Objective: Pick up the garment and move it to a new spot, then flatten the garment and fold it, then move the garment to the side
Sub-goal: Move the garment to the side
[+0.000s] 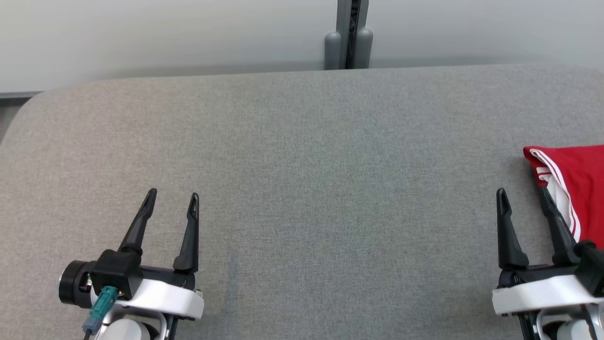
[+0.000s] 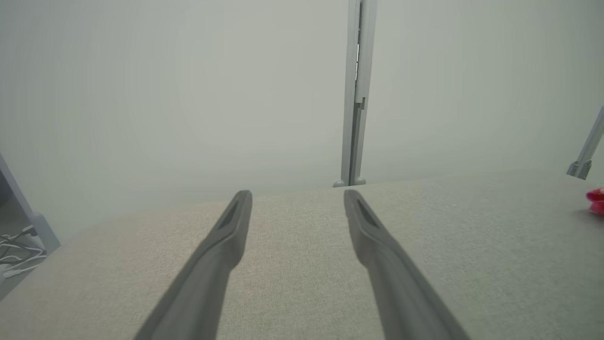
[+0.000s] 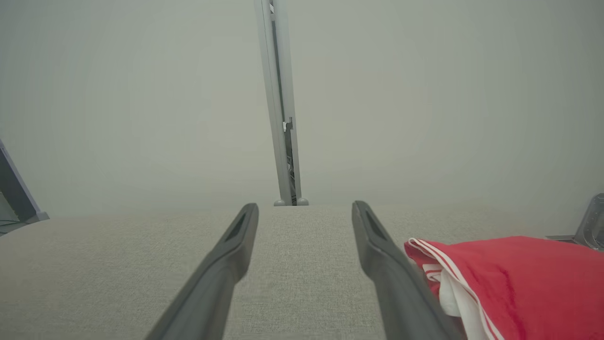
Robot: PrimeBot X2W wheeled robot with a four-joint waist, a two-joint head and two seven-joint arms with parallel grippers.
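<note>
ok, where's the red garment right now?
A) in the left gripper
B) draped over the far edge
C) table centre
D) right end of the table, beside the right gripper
D: the red garment lies on the table just right of the open right gripper, unheld.

You'll find the garment (image 1: 578, 179) at the far right of the grey fabric table (image 1: 302, 165), cut off by the edge of the head view. It is red with thin white stripes along one edge, some white fabric showing beneath, and it lies in low, soft layers.
</note>
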